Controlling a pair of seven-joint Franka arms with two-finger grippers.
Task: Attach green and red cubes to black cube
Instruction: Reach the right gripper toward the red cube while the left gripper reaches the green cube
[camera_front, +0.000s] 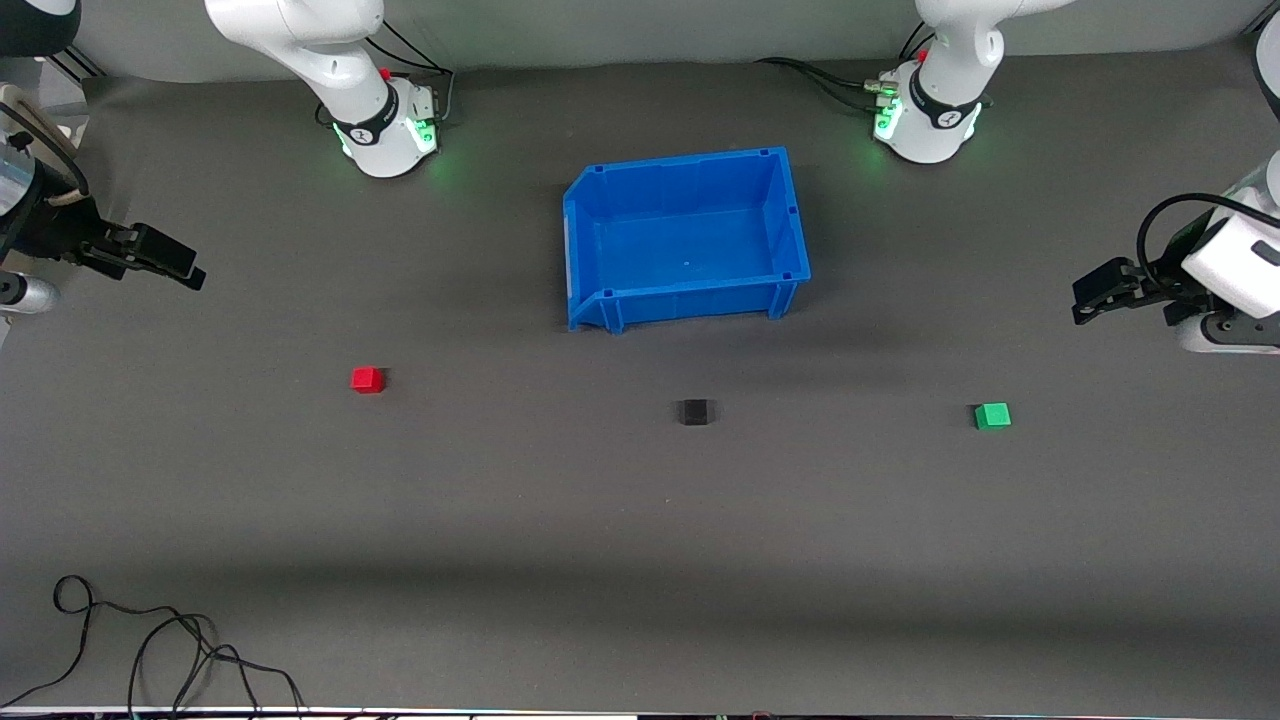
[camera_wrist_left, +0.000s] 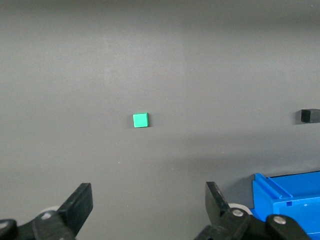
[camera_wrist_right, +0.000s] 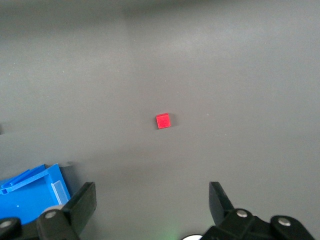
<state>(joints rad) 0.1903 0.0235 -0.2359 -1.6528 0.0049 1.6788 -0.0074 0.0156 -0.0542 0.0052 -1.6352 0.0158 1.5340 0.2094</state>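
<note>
Cubes sit in a loose row across the dark table (camera_front: 640, 560), all apart from one another. The black cube (camera_front: 694, 411) rests in the middle, a little nearer the front camera than the blue bin (camera_front: 790, 215). The red cube (camera_front: 367, 379) lies well off toward the right arm's end, and the green cube (camera_front: 992, 415) lies well off toward the left arm's end.

Both arms hang back at the table's ends, up in the air. The left gripper (camera_front: 1090, 300) hovers over bare table at its own end, fingers (camera_wrist_left: 80, 205) spread wide with nothing between them; its wrist view looks down on the green cube with the black one at the edge. The right gripper (camera_front: 170, 262) hovers over its own end, fingers (camera_wrist_right: 220, 200) likewise wide apart and empty, the red cube in its wrist view. A loose black cable (camera_front: 150, 650) lies coiled on the table near the front camera, toward the right arm's end
</note>
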